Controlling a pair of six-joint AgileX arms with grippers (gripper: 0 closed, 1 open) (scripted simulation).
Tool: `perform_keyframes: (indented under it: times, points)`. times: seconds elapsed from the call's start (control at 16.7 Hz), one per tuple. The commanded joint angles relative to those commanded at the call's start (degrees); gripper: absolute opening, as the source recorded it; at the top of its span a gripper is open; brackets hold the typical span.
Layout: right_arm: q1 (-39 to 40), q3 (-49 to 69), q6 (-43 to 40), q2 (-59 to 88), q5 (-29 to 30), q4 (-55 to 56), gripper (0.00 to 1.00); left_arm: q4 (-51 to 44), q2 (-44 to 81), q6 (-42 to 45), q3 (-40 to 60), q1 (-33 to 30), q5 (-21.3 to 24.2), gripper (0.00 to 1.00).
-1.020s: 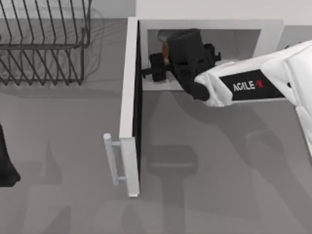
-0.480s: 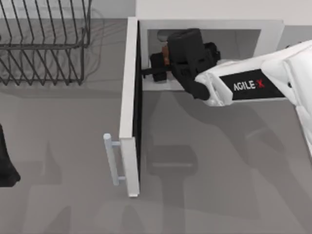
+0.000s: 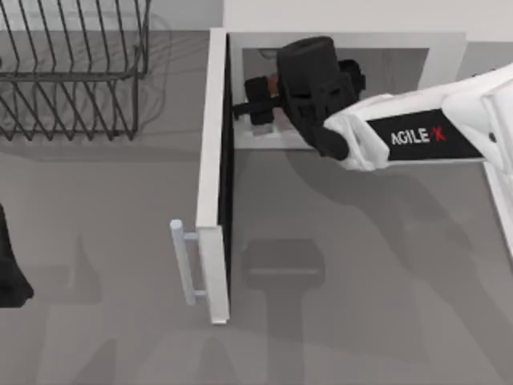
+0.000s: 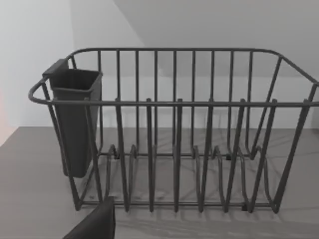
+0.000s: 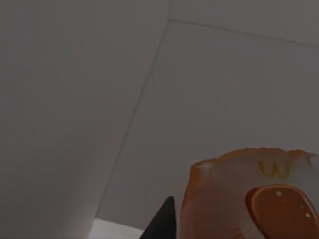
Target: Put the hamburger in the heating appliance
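Grey table (image 3: 361,305), microwave (image 3: 345,16) at far edge, door (image 3: 215,176) swung open.
Right gripper (image 3: 255,106) inside the cavity, apparently closed on hamburger (image 5: 249,194) for placing; left arm parked at table's left edge.

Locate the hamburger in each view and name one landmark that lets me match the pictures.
Top view: hamburger, a brown sliver beside the right gripper, inside the open heating appliance.
Left wrist view: not in it.
Right wrist view: hamburger, low in the picture, against the cavity walls.
Shared landmark: the appliance's white cavity wall.
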Motion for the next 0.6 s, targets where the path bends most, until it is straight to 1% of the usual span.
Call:
perform_keyframes:
  times: [0.24,0.6]
  points:
    - [3.50,-5.92,0.39,-4.85,1.08,-0.04,1.00,0.00,0.00,0.00,0.00,0.00,0.00,1.00]
    - [9.13,-20.35,2.46,-11.74,4.49,0.86,1.00,0.00,0.00,0.00,0.00,0.00,0.00,1.00]
